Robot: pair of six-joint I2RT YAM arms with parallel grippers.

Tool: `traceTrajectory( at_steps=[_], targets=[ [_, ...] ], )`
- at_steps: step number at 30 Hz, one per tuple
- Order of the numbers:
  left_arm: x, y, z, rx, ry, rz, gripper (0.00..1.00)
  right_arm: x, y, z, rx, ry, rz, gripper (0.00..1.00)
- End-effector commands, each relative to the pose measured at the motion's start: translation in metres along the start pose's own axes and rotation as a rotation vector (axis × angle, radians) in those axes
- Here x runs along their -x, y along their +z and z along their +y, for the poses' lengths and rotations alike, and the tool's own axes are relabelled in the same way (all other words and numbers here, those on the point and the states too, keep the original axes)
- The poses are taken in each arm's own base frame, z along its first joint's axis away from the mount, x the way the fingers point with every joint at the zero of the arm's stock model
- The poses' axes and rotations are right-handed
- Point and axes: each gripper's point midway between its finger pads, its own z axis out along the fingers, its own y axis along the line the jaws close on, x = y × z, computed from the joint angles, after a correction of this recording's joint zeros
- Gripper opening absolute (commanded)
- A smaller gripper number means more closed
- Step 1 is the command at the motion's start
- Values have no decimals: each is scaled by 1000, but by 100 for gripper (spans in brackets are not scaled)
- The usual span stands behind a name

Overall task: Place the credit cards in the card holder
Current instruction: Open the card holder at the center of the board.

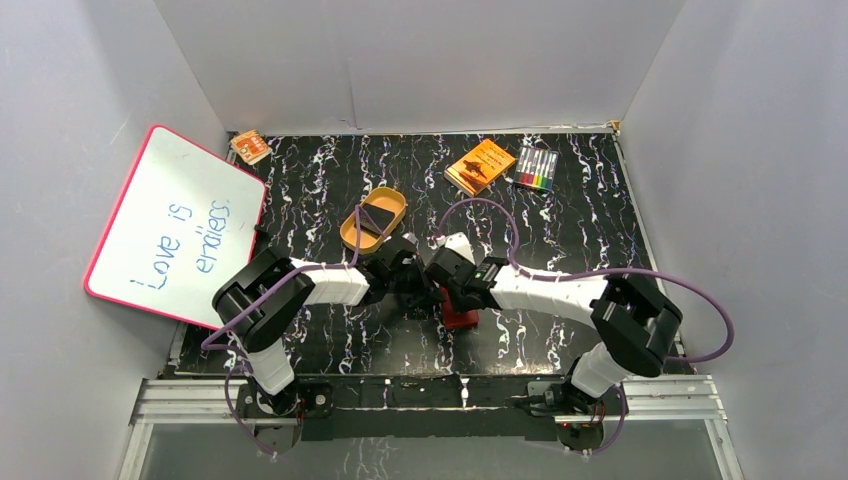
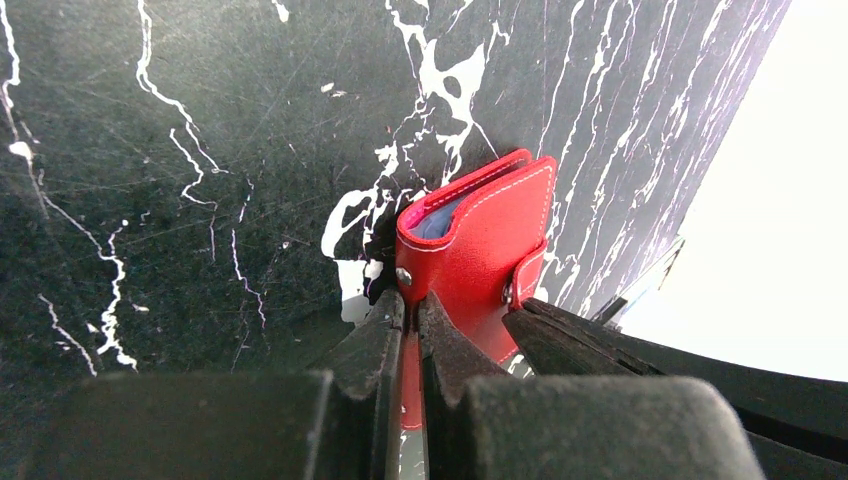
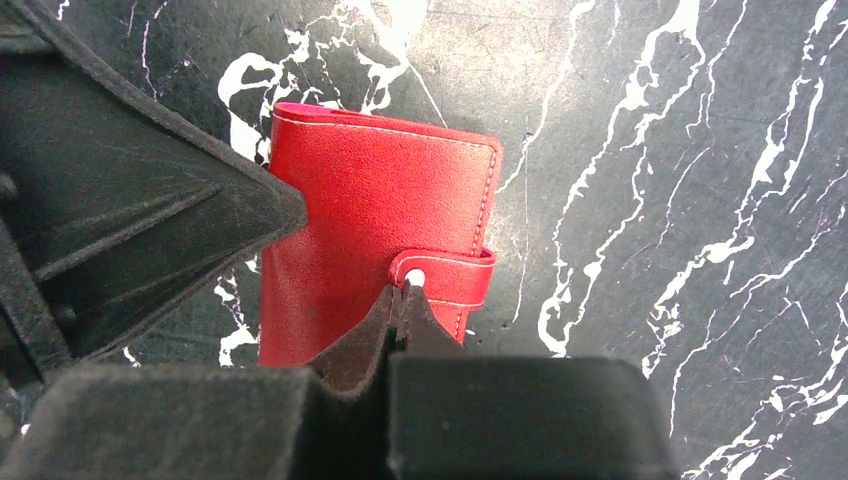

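Card holder (image 3: pixel 370 200) was folded, at the near middle of the black marbled table (image 3: pixel 650 200), between both grippers. Left gripper (image 2: pixel 410 312) was clenched on one red edge of it. Right gripper (image 3: pixel 405 300) was pinched on the snap strap (image 3: pixel 455 278). One dark credit card (image 1: pixel 378 215) sat in the tan oval tray (image 1: pixel 350 235), well apart from the holder.
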Motion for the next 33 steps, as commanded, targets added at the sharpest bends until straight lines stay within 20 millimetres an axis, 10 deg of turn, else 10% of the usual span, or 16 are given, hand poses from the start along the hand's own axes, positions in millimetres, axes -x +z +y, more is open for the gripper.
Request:
traceTrajectory(
  at_steps=[1, 10, 17, 26, 33],
  targets=[
    [-20, 4, 71, 264, -7, 40, 0, 9, -14, -11, -30, 60, -50, 0],
    [-25, 6, 88, 323, -22, 52, 0, 4, -21, -24, -79, 148, -50, 0],
    [-17, -2, 64, 257, 18, 36, 0, 3, -29, -37, -51, 253, -65, 0],
    [-12, -20, 14, 80, 10, 26, 52, 26, -65, -30, 127, 282, -175, 0],
    [-7, -40, -5, -26, -16, -35, 71, 40, -85, -4, 331, 243, -258, 0]
  ],
)
